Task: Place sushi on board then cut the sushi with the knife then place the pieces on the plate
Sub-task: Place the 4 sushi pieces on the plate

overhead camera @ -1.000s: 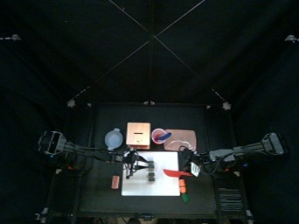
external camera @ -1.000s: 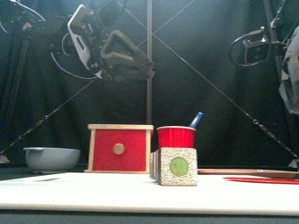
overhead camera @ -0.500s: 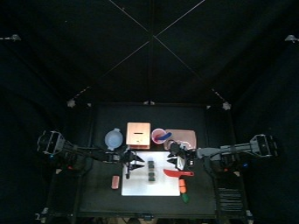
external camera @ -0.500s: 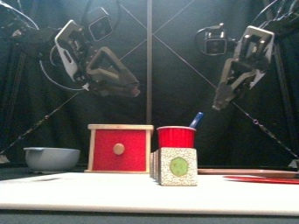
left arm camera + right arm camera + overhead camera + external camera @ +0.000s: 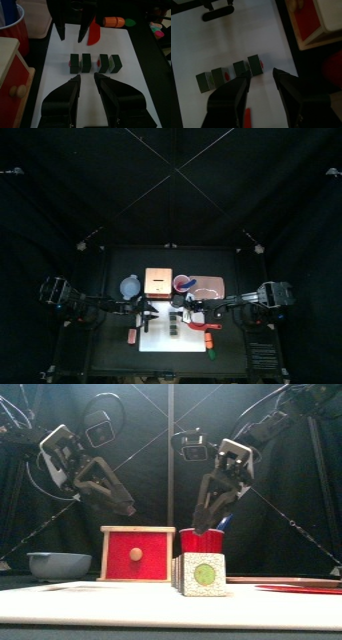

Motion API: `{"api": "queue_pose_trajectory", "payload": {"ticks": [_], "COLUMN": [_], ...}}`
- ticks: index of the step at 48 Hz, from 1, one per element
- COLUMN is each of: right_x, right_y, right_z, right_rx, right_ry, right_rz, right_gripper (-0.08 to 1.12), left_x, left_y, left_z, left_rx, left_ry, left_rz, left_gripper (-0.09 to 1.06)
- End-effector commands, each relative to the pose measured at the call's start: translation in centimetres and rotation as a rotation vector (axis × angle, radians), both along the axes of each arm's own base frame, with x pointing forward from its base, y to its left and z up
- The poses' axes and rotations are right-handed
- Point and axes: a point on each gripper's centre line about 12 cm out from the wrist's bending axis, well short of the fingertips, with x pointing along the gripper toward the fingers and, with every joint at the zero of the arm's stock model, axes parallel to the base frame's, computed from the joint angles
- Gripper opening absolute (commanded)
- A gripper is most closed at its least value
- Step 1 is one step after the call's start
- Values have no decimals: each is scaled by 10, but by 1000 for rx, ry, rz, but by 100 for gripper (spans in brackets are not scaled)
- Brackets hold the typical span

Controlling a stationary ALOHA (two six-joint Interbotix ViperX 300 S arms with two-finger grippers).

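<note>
The sushi roll point(image 5: 171, 325) lies on the white board point(image 5: 177, 356), split into two pairs of dark green blocks point(image 5: 93, 63) point(image 5: 248, 66). In the front view the end piece point(image 5: 203, 574) shows a green centre. A red knife point(image 5: 201, 326) point(image 5: 94, 32) lies on the board to the right of the pieces. My left gripper point(image 5: 147, 312) point(image 5: 87, 76) hangs open above the board's left part, holding nothing. Over the roll's back side my right gripper point(image 5: 191, 311) point(image 5: 201, 519) point(image 5: 260, 74) is also open and holds nothing. The pink plate point(image 5: 207, 286) lies at the back right.
Behind the board stand the wooden box point(image 5: 159, 281) with its red drawer front point(image 5: 136, 554), the red cup point(image 5: 203, 541) with a blue knife, and the blue-grey bowl point(image 5: 59, 564). Small toy foods point(image 5: 113, 21) lie by the board's right edge.
My right arm has swung in from the right and come down over the board, close above the sushi. The left gripper has dropped and shifted slightly left.
</note>
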Motion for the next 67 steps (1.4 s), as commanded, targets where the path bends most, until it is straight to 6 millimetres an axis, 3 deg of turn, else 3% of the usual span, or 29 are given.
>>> {"api": "queue_pose_trajectory", "payload": {"ticks": [1,17,67], "right_x": [17,33,35], "right_y": [0,-3,1], "right_z": [14,2,-21], "right_rx": [-5,-60,-58], "right_ry": [-31,51,122], "right_rz": [0,12,17], "right_gripper": [89,93,93], "left_x": [0,-5,-7], "left_y": [0,0,0], "left_z": [6,0,-4], "left_rx": [-1,0,-1], "left_ry": [-21,-1,15], "left_rz": [0,0,1], "left_gripper": [70,70,70]}}
